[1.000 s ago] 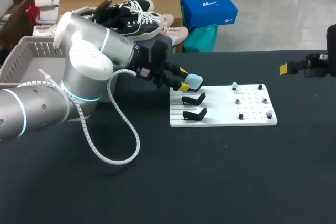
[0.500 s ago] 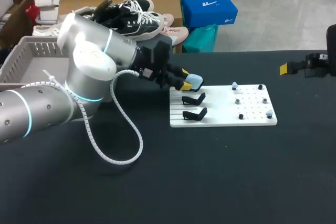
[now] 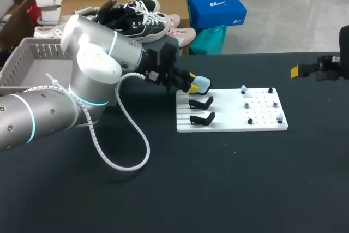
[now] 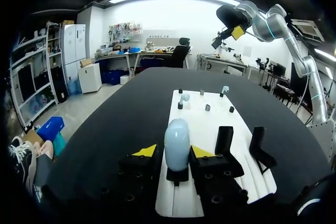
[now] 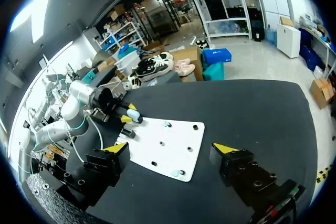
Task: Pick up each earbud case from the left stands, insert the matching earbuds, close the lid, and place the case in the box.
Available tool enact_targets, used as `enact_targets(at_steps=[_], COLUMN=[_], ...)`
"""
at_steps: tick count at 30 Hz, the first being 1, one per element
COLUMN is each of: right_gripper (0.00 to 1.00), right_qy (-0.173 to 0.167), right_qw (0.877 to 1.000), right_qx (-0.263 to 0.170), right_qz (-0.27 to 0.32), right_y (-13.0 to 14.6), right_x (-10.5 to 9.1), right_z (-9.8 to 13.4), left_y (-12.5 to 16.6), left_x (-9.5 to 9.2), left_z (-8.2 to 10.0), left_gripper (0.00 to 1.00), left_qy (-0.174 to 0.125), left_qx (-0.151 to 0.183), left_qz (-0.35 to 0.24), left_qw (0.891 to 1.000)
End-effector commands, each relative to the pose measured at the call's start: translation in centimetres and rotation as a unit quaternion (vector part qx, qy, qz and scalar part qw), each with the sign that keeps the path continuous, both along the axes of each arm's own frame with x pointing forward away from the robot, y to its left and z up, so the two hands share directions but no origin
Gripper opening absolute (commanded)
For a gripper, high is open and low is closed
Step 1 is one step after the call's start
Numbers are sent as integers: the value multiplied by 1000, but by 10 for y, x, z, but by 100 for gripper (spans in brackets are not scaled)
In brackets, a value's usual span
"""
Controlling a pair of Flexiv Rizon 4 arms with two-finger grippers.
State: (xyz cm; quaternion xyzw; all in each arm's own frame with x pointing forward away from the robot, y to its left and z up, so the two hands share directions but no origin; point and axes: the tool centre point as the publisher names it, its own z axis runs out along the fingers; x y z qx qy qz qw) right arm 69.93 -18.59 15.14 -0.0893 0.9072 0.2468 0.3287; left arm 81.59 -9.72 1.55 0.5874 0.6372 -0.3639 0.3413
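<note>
The left pincer is a little open around the light blue case. The case stands between its yellow tips, on a black stand on the white board. The right pincer is wide open and holds nothing, above the black desk.

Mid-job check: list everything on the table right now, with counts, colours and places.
earbud case: one, pale blue, upright on the far stand
stands: two empty, black, left part of the board
earbuds: two pale blue, right part of the board; other small dark and grey pieces there, too small to name
board: one, white, mid table
basket: one, grey, far left
table: one, black
left hand: open, fingers either side of the case
right hand: open, empty, far right
</note>
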Motion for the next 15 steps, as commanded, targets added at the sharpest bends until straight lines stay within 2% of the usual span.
enact_targets(at_steps=[1, 7, 13, 15], right_gripper=[100, 100, 100, 100], right_qy=[-1, -1, -1, -1], right_qw=[1000, 1000, 1000, 1000], right_qx=[1, 1, 1, 1], right_qz=[1, 1, 1, 1], right_y=[0, 0, 0, 0], right_x=[1, 1, 1, 1], right_z=[-1, -1, -1, -1], left_y=[2, 12, 27, 31], left_x=[-1, -3, -16, -23], left_z=[0, 9, 35, 44], left_gripper=[0, 0, 0, 0], left_qy=[-1, 4, 14, 8], left_qx=[-3, -13, -49, -65], left_qz=[1, 8, 22, 31], left_qw=[1000, 1000, 998, 997])
